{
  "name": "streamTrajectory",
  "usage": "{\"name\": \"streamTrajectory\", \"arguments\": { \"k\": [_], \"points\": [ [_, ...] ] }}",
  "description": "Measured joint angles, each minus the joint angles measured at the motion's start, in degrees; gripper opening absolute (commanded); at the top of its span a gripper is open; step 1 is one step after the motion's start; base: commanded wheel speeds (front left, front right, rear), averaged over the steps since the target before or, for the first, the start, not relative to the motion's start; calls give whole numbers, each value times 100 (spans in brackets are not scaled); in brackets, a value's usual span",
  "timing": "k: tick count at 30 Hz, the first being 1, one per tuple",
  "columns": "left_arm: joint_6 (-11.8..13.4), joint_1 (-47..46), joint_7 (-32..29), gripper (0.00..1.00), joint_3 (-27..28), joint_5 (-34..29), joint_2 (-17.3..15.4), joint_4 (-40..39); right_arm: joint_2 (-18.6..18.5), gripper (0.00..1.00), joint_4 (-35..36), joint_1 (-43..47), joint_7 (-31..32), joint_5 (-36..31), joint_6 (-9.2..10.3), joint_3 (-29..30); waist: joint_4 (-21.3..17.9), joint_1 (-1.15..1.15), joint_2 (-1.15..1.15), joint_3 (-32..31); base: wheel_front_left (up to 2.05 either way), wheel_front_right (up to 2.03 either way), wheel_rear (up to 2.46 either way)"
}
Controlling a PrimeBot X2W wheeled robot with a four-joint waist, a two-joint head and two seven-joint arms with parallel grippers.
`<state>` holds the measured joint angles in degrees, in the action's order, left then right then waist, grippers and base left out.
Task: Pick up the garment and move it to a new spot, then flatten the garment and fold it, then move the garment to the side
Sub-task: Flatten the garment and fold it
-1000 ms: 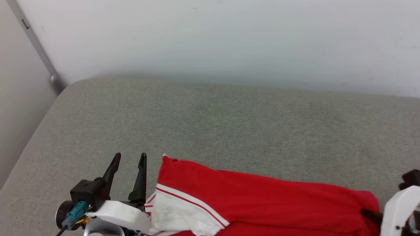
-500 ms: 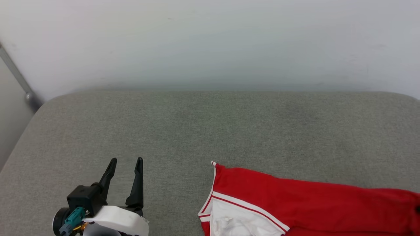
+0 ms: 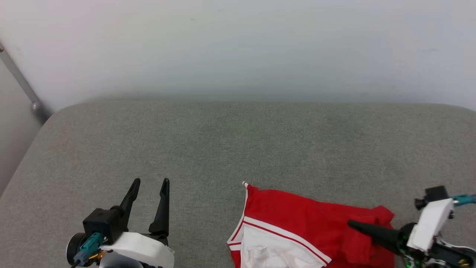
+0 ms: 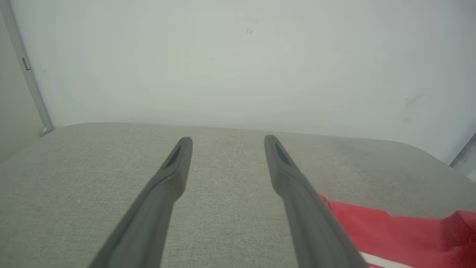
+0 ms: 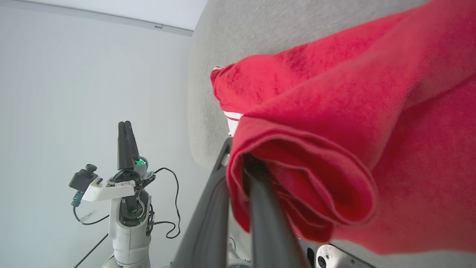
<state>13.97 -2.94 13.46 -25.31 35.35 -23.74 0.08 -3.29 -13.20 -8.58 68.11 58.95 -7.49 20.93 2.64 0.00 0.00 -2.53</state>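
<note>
The garment point(image 3: 297, 212), red with a white sleeve and red-white striped trim, lies on the grey cushioned surface point(image 3: 238, 149) at the lower middle right. My right gripper point(image 3: 352, 224) reaches in from the lower right, pointing left, and is shut on a doubled-over fold of red cloth at the garment's right edge. In the right wrist view the garment point(image 5: 334, 111) drapes over my right gripper point(image 5: 238, 154) and hides its tips. My left gripper point(image 3: 150, 183) stands open at the lower left, well left of the garment, with nothing in it. My left gripper point(image 4: 228, 140) hovers over bare cushion, the garment point(image 4: 394, 230) to its right.
A pale wall point(image 3: 238, 48) rises right behind the cushion's far edge. A grey metal pipe point(image 3: 22, 85) runs down the wall at the far left, beside the cushion's left edge. My left gripper point(image 5: 126, 134) also stands upright at the left of the right wrist view.
The head camera shifted early on. Since half a second ago my right gripper has come into view from the right, carrying the garment's right edge leftward so it bunches. The left gripper stays open.
</note>
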Motion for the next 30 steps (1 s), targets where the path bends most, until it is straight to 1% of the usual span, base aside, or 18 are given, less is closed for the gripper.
{"name": "streamTrajectory", "arguments": {
  "k": [4,6,10,13,15,16,17,18,19,24,26,30],
  "points": [
    [-53,-97,-21,100,-47,-16,-1,16,32,0,-404,-68,-592,879,0,-1012,130,0,0,41,0,0,0],
    [-86,-140,-47,100,-90,-32,4,33,31,0,-526,-130,-928,1117,0,-1514,207,0,0,64,0,0,0],
    [-136,-237,-70,100,-167,-33,37,70,33,0,-737,-260,-1504,1391,0,-2403,381,0,0,113,0,0,0],
    [-148,-255,-71,100,-198,-33,56,115,33,0,-892,-327,-1772,1441,0,-2915,503,0,0,152,0,0,0],
    [-170,-287,-71,100,-208,-33,68,136,36,0,-928,-357,-2006,1464,0,-3140,570,0,0,181,0,0,0],
    [-171,-293,-70,100,-207,-32,74,148,36,17,-979,-410,-2128,1382,0,-3234,594,0,0,197,0,0,0],
    [-174,-293,-70,100,-208,-31,75,163,32,47,-1034,-460,-2234,1201,0,-3348,611,0,0,211,0,0,0],
    [-181,-293,-69,100,-208,-30,75,179,10,47,-1094,-478,-2341,1026,0,-3460,625,0,0,224,0,0,0],
    [-186,-293,-66,100,-208,-30,76,189,-4,100,-1135,-484,-2442,901,0,-3561,635,0,0,236,0,0,0],
    [-188,-297,-42,100,-210,-23,92,231,-205,100,-1038,-550,-2727,648,0,-4036,643,0,0,267,0,0,0],
    [-189,-303,-22,100,-203,-19,97,249,-476,100,-820,-636,-2813,359,0,-4373,617,0,0,283,0,0,0],
    [-187,-315,-9,100,-190,-13,113,269,-1079,100,-294,-793,-3249,-267,0,-4977,535,0,0,292,0,0,0]
  ]
}}
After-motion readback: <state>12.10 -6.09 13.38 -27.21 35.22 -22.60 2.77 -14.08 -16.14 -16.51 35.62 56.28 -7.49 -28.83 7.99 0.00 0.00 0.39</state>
